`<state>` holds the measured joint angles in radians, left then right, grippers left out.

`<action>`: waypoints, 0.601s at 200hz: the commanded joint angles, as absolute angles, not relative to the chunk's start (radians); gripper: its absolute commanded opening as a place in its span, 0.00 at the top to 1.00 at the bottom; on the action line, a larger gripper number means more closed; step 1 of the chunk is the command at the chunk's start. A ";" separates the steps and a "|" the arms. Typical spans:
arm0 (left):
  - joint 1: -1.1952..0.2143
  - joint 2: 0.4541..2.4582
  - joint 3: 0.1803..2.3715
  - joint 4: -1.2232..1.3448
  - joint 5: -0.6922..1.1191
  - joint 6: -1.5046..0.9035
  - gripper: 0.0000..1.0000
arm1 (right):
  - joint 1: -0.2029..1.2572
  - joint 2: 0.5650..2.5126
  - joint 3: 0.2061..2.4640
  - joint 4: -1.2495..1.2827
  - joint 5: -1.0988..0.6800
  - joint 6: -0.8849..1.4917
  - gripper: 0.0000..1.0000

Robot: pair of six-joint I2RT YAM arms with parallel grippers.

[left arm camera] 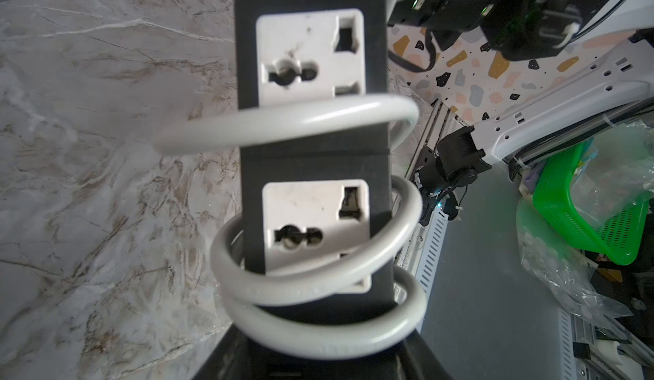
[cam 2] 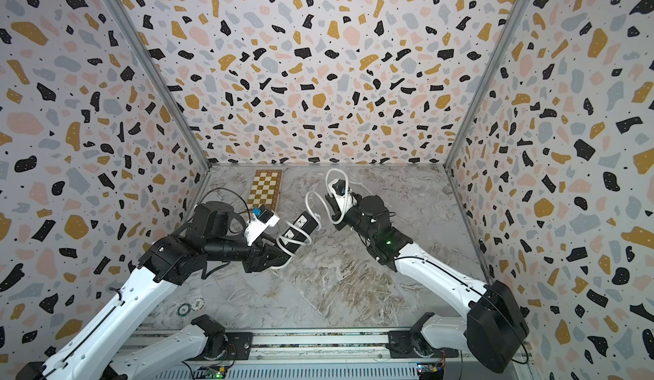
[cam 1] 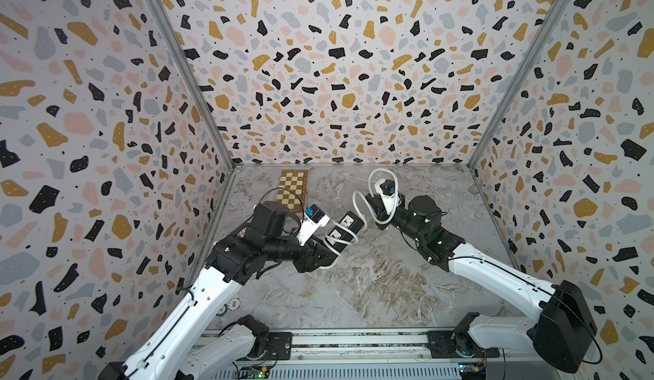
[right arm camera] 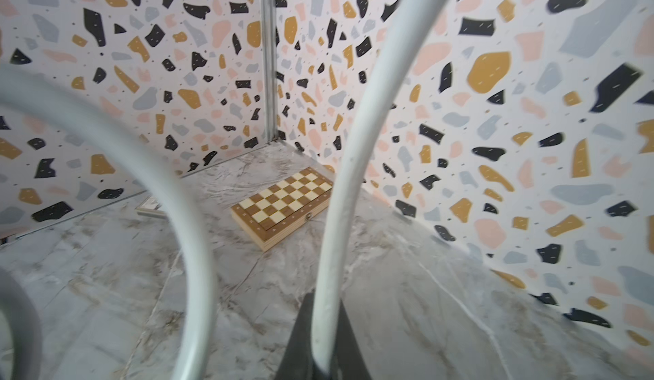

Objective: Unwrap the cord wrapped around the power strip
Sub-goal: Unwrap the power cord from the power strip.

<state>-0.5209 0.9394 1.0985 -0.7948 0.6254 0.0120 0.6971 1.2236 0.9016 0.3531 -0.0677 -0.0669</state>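
About halfway: cord (left arm camera: pixel 290 127) partly off the power strip (left arm camera: pixel 311 164)
The left hand (cam 1: pixel 327 250) clamps the strip's end above the worktop (cam 1: pixel 354 289), three turns ringing it; the right hand (right arm camera: pixel 326 328) pinches the freed cord, loose loops between. Open room lies right and front — chessboard (cam 1: pixel 292 192) and back wall are near.

Marble tabletop (cam 1: pixel 354 282) bears a chequered board (cam 1: pixel 293 190) (poker chips (cam 2: pixel 198 303) nearer).
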 commanded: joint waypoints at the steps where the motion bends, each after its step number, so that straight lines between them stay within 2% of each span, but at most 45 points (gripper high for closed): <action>1: -0.517 0.916 1.086 -0.689 0.612 -0.006 1.00 | 0.698 1.135 0.932 0.237 -0.017 -0.136 1.00; 72: -0.514 0.906 1.110 -0.526 0.517 -0.116 1.00 | 0.695 0.949 0.587 0.190 0.207 0.014 1.00; 120: -0.514 0.910 1.163 -0.493 0.482 -0.150 1.00 | 0.687 1.051 0.510 0.245 0.304 0.121 1.00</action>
